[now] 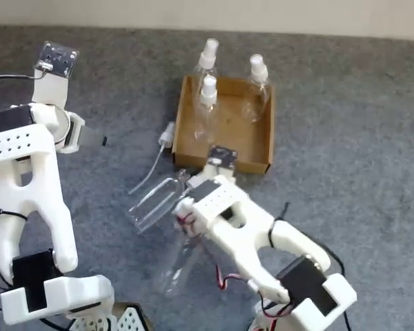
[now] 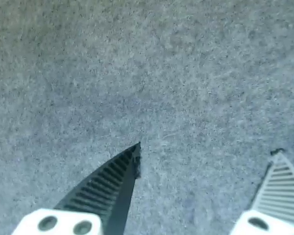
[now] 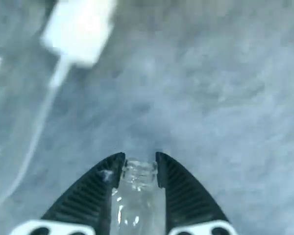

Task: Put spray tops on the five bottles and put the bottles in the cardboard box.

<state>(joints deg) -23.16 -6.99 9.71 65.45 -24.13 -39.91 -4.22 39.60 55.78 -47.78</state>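
Inside the cardboard box (image 1: 260, 148): I count two capped bottles standing upright, the left capped bottle (image 1: 204, 117) by the left wall and the right capped bottle (image 1: 254, 100) near the far right corner.
Far-left corner of the box: a third capped bottle (image 1: 208, 55); I cannot tell whether it stands inside or just behind.
Worktop (image 1: 345, 103) beside the box: a loose spray top (image 1: 167, 133) lies just left of the box, its dip tube trailing away.
Right hand (image 3: 138, 157): clamped on the neck of a gripped bottle (image 3: 137, 208), open mouth towards the loose spray top.
By the right arm: a near uncapped bottle (image 1: 174, 265) and a far uncapped bottle (image 1: 152, 203) lie flat; the near one is gripped.
Left hand (image 2: 208, 148): fingers spread, over bare worktop.
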